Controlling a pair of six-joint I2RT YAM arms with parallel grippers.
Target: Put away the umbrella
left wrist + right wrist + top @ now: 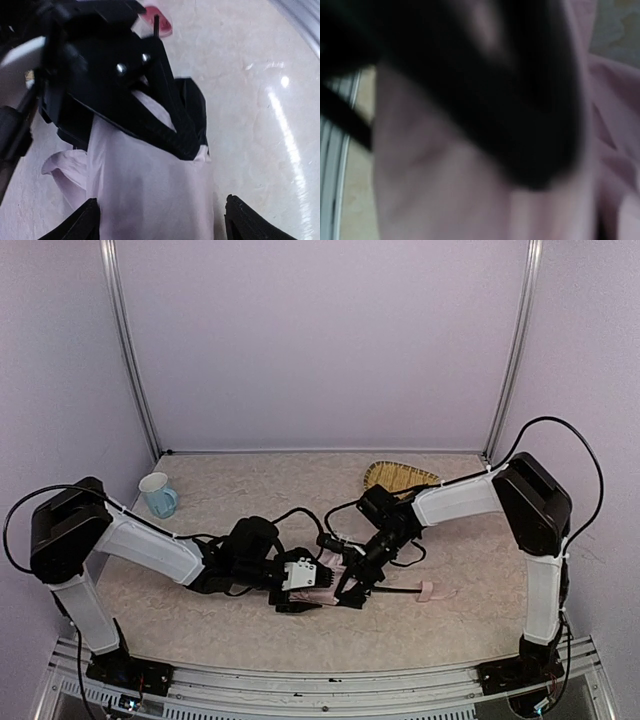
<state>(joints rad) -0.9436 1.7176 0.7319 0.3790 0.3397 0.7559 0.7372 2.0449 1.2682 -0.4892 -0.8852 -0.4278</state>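
The umbrella [327, 578] lies folded on the table in front of the arm bases. Its thin dark shaft runs right to the small pale pink handle [433, 591]. My left gripper [306, 586] stands open around the near end of the bundle. In the left wrist view its fingertips [84, 223] flank the pale pink canopy [150, 190], and a gap shows on the right side. My right gripper [356, 578] comes down from the right, its black finger [155, 117] clamped over the canopy and black lining. The right wrist view is a blur of pink fabric [445, 200] and black.
A pale blue mug [158, 494] stands at the back left. A woven bamboo tray [398, 476] lies at the back right, behind the right forearm. Metal posts and purple walls close in the table. Black cables trail between the two wrists.
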